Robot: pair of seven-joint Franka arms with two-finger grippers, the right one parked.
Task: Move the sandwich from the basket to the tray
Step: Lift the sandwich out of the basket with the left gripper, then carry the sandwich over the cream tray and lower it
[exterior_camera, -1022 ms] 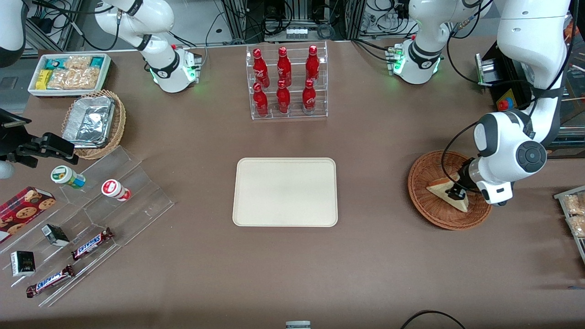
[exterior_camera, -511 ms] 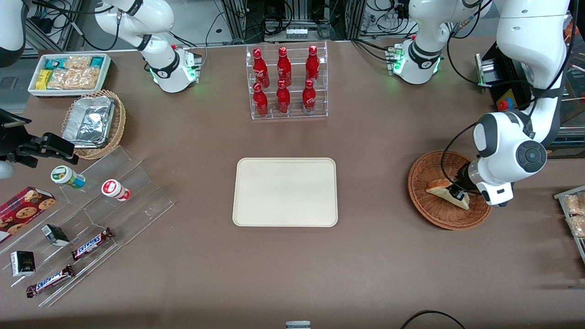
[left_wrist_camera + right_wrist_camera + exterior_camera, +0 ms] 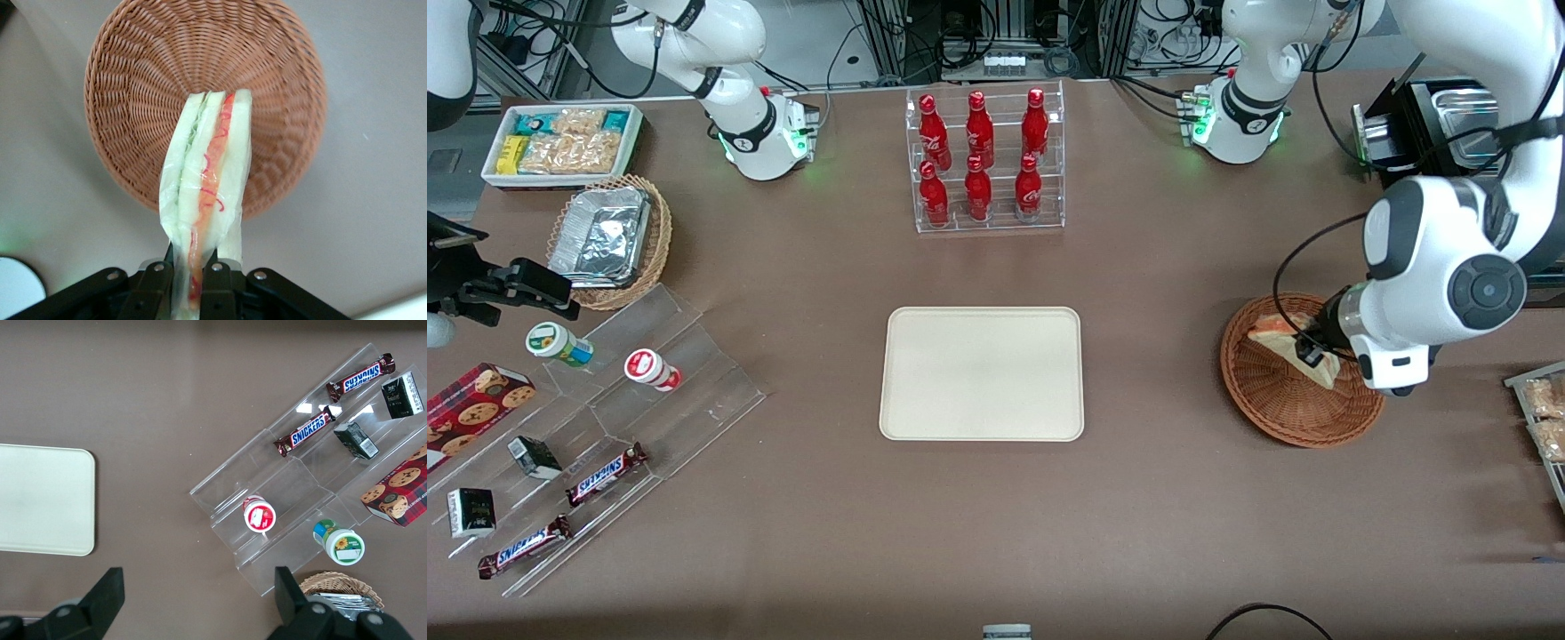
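My left gripper [image 3: 1312,353] hangs above the reddish-brown wicker basket [image 3: 1280,404] at the working arm's end of the table, shut on the sandwich [image 3: 1285,340]. The wrapped white wedge is lifted clear of the basket. In the left wrist view the sandwich [image 3: 210,180] sticks out from between the black fingers [image 3: 155,287], its orange-red and green layers showing, with the basket [image 3: 133,87] underneath and my gripper [image 3: 188,283] clamped on its wrapped end. The cream tray [image 3: 982,373] lies flat at mid-table, toward the parked arm from the basket. Its corner shows as the tray [image 3: 47,500] in the right wrist view.
A clear rack of red bottles [image 3: 985,160] stands farther from the front camera than the tray. Toward the parked arm's end lie a tan basket with foil containers [image 3: 609,236], a white snack bin [image 3: 560,142] and an acrylic stand with candy bars [image 3: 605,471]. Another snack tray [image 3: 1543,418] sits beside the basket.
My gripper has risen with the sandwich, lifting it off the basket's floor. The arm's wrist has moved up and slightly away from the front camera.
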